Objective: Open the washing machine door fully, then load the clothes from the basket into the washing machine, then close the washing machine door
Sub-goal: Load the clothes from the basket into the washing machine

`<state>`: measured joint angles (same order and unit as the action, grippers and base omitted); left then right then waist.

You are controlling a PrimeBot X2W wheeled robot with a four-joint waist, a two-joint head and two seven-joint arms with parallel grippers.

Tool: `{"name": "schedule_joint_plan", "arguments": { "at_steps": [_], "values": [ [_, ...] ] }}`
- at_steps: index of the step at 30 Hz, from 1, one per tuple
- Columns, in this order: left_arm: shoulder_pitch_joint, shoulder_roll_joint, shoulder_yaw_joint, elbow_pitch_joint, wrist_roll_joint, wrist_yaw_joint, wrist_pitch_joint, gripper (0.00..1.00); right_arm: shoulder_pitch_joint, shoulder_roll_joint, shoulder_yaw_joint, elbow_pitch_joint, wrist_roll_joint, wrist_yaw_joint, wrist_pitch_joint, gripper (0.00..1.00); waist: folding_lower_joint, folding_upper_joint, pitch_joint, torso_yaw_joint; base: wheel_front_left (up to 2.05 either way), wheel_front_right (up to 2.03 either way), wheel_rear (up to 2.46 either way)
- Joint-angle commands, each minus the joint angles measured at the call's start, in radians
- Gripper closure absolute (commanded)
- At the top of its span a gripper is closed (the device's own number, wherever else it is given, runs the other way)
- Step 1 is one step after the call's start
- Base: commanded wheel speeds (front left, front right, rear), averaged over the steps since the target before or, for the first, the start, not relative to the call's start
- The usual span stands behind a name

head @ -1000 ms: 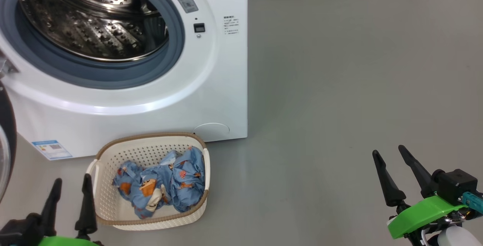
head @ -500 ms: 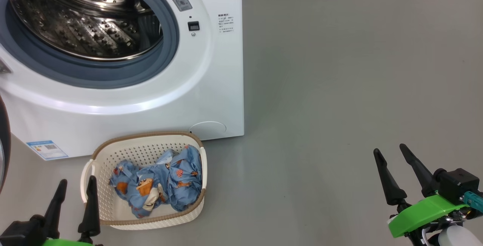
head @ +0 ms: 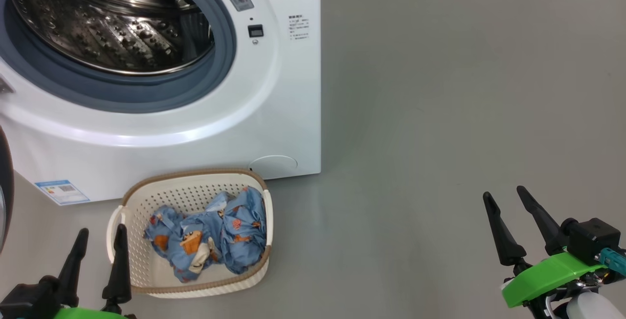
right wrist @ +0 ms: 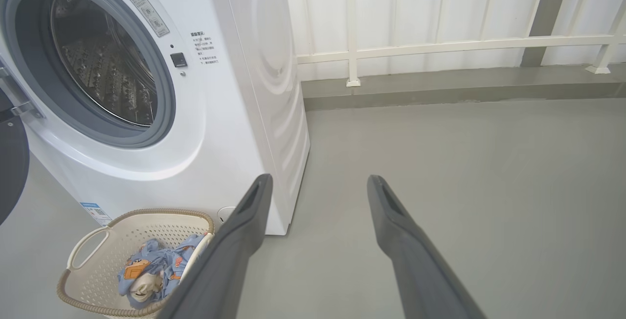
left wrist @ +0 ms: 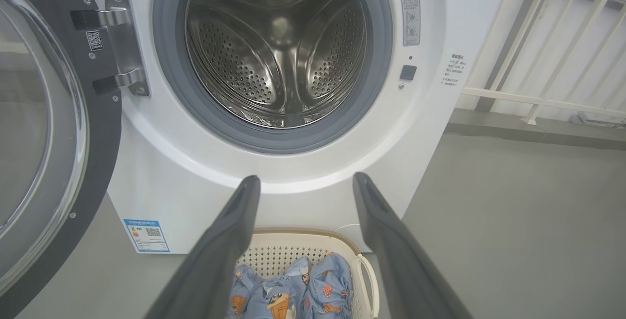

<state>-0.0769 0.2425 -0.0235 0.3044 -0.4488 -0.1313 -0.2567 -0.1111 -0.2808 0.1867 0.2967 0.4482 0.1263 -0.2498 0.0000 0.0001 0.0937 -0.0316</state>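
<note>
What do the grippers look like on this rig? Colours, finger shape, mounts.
Both the left gripper and right gripper have two long matte dark fingers tapering to points, on a bright green shell. The right one carries a black box with a teal connector; its forearm is white.

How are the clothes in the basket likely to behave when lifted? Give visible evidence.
Probably floppy: the clothes lie crumpled in soft folds, so they would likely drape from a grip. Probably light: thin-looking fabric in a small heap. They sit tangled in the basket, so one piece may drag others.
</note>
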Motion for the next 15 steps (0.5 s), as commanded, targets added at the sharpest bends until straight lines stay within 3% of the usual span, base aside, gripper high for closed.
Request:
{"name": "schedule_joint_plan", "arguments": {
  "at_steps": [1, 11, 15],
  "values": [
    [-0.033, 0.036, 0.032, -0.032, -0.007, 0.001, -0.005, 0.00, -0.008, -0.010, 0.015, -0.025, 0.002, 0.004, -0.012, 0.00, 0.0000, -0.0001, 0.004, 0.001, 0.84, -1.82, 0.98],
    [-0.051, 0.037, 0.032, -0.033, -0.009, 0.001, -0.005, 0.00, -0.020, -0.008, 0.015, -0.026, -0.001, 0.004, -0.012, 0.00, 0.0000, -0.0001, 0.021, 0.013, 0.91, -1.85, 0.94],
    [-0.054, 0.032, 0.039, -0.027, -0.001, 0.001, -0.005, 0.00, -0.022, -0.006, 0.016, -0.025, -0.001, 0.004, -0.012, 0.00, 0.0000, -0.0001, 0.023, 0.017, 0.77, -1.17, 0.40]
  ]
}}
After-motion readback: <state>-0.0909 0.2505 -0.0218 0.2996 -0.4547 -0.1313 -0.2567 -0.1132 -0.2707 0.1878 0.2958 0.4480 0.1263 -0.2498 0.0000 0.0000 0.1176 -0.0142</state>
